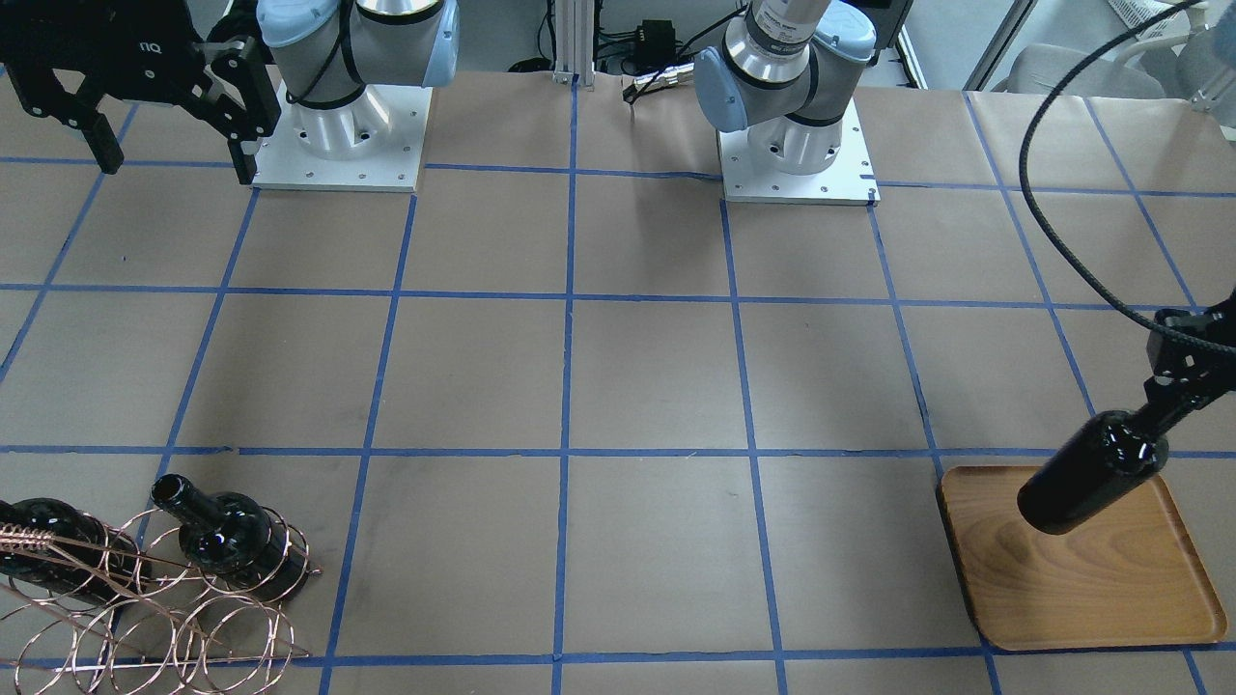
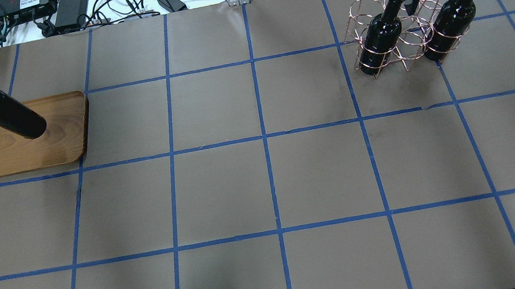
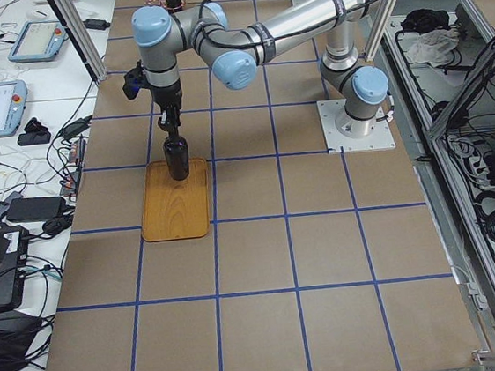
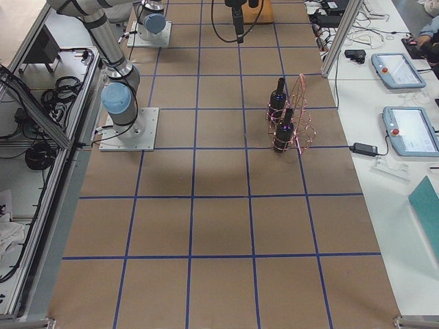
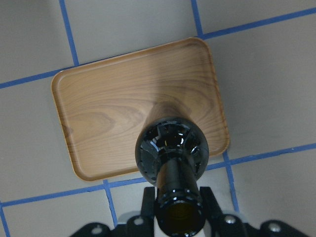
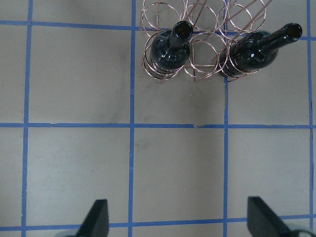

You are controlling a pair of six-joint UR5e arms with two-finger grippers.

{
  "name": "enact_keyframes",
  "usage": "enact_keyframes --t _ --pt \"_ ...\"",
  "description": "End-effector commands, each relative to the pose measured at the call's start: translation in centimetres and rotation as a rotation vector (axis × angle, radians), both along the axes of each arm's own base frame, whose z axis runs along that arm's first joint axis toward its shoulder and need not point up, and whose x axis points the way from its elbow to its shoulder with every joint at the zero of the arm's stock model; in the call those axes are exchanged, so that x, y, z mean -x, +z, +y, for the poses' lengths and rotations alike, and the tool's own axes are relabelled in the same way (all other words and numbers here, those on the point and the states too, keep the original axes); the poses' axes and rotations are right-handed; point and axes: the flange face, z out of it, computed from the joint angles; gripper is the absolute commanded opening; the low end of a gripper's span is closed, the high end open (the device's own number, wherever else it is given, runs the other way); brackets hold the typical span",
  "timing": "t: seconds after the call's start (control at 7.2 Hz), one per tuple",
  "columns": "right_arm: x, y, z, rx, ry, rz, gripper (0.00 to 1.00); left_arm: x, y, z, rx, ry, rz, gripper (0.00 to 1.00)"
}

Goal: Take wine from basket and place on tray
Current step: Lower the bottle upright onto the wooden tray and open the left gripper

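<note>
Grip looks solid on the left side: the left end effector [image 5: 177,210] is clamped on the slim neck of a glossy near-black glass wine bottle [image 5: 172,148], just under the lipped mouth, so the bottle hangs neck-up and looks basically vertical in the left side view. Right below it is the light-brown rounded-corner wooden tray [image 5: 108,108] with the low rim, lying flat on the brown-paper bench [image 2: 268,183] with its grid of blue tape [image 2: 264,138]. In the left wrist view the bottle's shoulder overlaps the tray's lower edge rather than its middle, and there's a soft shadow on the grain. Honestly can't tell if the base is touching the wood or sitting just off it. Way over at the other end of the bench, well apart from the tray, sits the rose-gold copper wire basket [image 2: 412,42] made of spiral loops, with a second dark bottle [image 2: 377,44] and a third dark bottle [image 2: 448,29] standing neck-up in loops near each other. The right end effector [image 6: 177,207] hangs high above the bench looking down toward the basket, fingers spread wide with nothing between them, touching neither bottle.
</note>
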Motion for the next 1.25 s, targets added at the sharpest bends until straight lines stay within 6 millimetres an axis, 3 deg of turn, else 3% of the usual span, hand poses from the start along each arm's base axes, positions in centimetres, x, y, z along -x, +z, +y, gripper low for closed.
enact_keyframes --t 0.0,0.14,0.56,0.69,0.83,0.97,1.11 --pt "0.2 -0.1 -0.1 -0.003 -0.003 0.002 1.00 -3.1 -2.9 -2.5 0.003 -0.009 0.025 0.00" --pt "0.2 -0.1 -0.1 -0.003 0.011 0.003 1.00 -3.6 -4.0 -3.1 0.001 -0.008 0.022 0.00" --pt "0.1 -0.1 -0.1 -0.003 0.014 0.003 1.00 -4.6 -5.0 -3.2 -0.014 -0.001 0.018 0.00" --pt "0.1 -0.1 -0.1 -0.003 0.014 0.003 1.00 -4.6 -5.1 -3.2 -0.013 -0.001 0.023 0.05" --pt "0.2 -0.1 -0.1 -0.003 0.013 0.003 1.00 -4.5 -5.0 -3.2 -0.009 -0.002 0.029 0.72" --pt "0.1 -0.1 -0.1 -0.003 0.014 0.003 1.00 -4.3 -4.0 -2.8 0.001 0.000 0.024 1.00" --pt "0.1 0.0 -0.1 -0.001 0.014 0.003 1.00 -3.8 -2.1 -2.0 0.013 0.004 0.012 1.00"
